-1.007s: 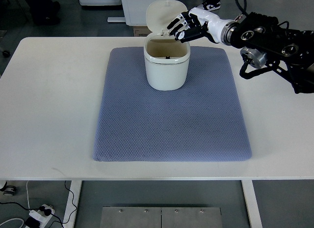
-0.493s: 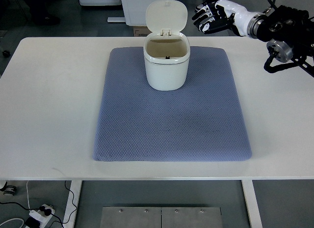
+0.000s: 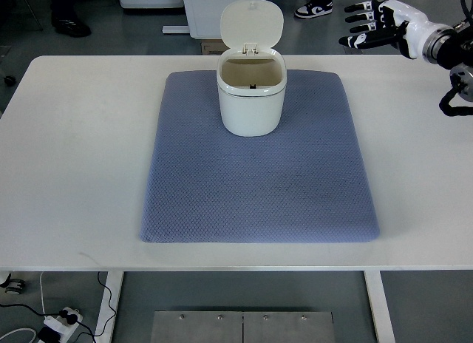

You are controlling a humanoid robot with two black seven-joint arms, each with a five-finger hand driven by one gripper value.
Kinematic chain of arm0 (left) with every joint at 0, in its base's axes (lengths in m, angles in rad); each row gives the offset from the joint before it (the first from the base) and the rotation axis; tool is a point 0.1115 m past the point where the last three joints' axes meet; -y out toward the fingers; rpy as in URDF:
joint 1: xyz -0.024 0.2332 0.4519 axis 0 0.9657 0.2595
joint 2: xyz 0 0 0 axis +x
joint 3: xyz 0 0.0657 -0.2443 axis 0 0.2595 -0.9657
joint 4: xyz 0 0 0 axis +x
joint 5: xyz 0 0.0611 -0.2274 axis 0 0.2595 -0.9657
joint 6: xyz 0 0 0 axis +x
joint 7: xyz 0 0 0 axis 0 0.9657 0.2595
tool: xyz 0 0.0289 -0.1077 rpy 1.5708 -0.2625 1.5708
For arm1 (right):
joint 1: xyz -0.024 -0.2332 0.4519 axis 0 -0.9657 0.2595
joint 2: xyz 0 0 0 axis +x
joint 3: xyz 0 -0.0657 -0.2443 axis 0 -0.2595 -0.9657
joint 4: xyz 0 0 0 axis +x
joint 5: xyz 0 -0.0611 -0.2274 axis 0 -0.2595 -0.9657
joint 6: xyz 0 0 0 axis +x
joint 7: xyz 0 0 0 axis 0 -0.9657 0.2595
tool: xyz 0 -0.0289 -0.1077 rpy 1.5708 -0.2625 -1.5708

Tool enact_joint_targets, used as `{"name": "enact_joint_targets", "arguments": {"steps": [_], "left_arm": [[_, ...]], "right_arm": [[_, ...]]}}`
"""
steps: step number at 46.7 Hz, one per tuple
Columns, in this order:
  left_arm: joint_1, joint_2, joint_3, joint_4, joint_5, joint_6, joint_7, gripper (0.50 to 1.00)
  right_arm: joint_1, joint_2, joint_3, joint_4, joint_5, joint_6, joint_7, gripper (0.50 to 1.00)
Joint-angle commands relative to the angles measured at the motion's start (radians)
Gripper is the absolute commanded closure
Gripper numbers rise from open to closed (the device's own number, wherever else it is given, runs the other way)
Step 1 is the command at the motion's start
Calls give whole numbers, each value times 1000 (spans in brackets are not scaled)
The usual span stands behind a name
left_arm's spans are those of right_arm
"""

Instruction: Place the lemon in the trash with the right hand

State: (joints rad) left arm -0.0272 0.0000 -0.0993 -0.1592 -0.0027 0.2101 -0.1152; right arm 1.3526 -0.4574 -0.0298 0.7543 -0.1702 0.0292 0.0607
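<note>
White surface [image 3: 81,136] carries a blue mat [image 3: 259,180], and on the mat's far half stands the bin [image 3: 251,95], upright, its lid [image 3: 251,23] flipped up on the far-side hinge. No lemon shows on the surface or mat; the small dark thing on the bin's near rim is its catch, and nothing can be seen lying inside. If the lemon is in there, the task looks done. The right hand [image 3: 373,29] hangs beyond the far right corner, well apart from the bin, fingers [image 3: 356,21] spread and holding nothing. From here little can go wrong: a sweep of that arm back over the mat could clip the raised lid and tip or slide the bin. Nothing stands between hand and bin. Beyond the far edge sit white cabinets [image 3: 214,7] and a shoe [image 3: 314,8] on the floor; a power strip [image 3: 59,322] lies below.
</note>
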Motion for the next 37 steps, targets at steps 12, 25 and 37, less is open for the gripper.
{"name": "enact_joint_targets", "arguments": {"steps": [12,25,37], "left_arm": [[1,0,0,0,0,0,0,500],[0,0,0,0,0,0,0,500],[1,0,0,1,0,0,0,500]], "right_arm": [[-131,-44,221,-3,0,0,5,500],[-251,-56,424,-3,1,4,4,500],[-360,-41,544,2,1,24,2,500]]}}
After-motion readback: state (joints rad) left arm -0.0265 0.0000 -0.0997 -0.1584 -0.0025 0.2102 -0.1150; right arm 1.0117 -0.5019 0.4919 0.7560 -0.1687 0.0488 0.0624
